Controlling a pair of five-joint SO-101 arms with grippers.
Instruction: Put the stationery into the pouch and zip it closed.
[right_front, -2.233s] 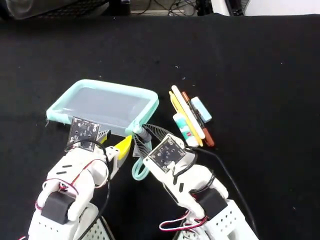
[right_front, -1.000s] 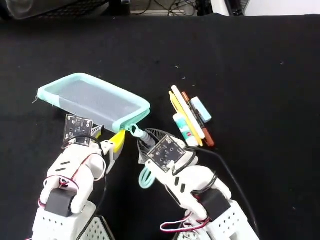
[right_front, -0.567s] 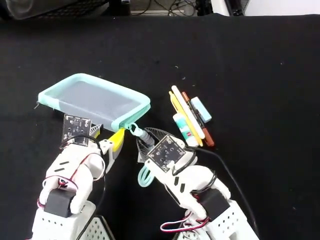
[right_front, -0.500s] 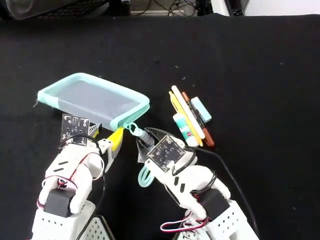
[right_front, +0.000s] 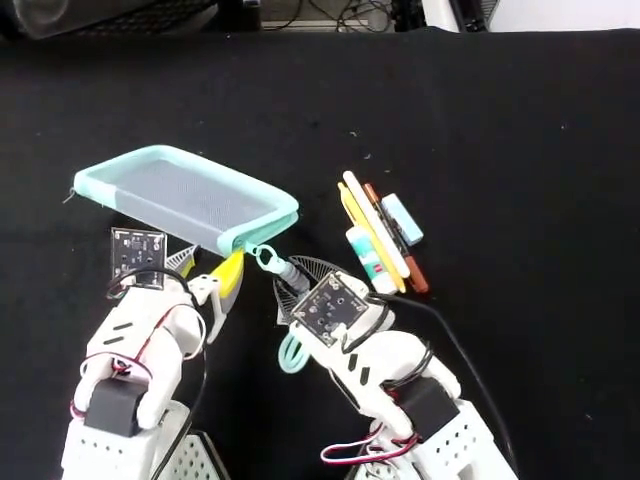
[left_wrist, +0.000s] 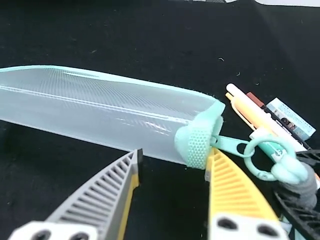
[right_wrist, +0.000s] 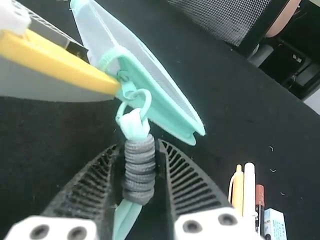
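The pouch (right_front: 185, 197) has swung left on the black bench (right_front: 520, 130), and the left gripper (right_front: 210, 265) has moved left with it. The pouch is see-through mesh with a soft mint edge. The left gripper's jaws are partly open at the pouch's corner. The right gripper (right_front: 285, 272) has its jaws shut tight on the strap (right_wrist: 137, 170), a mint loop with a bumpy grey band. The pens (right_front: 375, 235) lie bunched beside it, outside the pouch. The right wrist view shows a ring (right_wrist: 136, 100) joining strap and zip.

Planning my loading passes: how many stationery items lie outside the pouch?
5, clustered right of the pouch: white pen, yellow pen, brown pen, blue eraser, green-white tube. Others may hide underneath.
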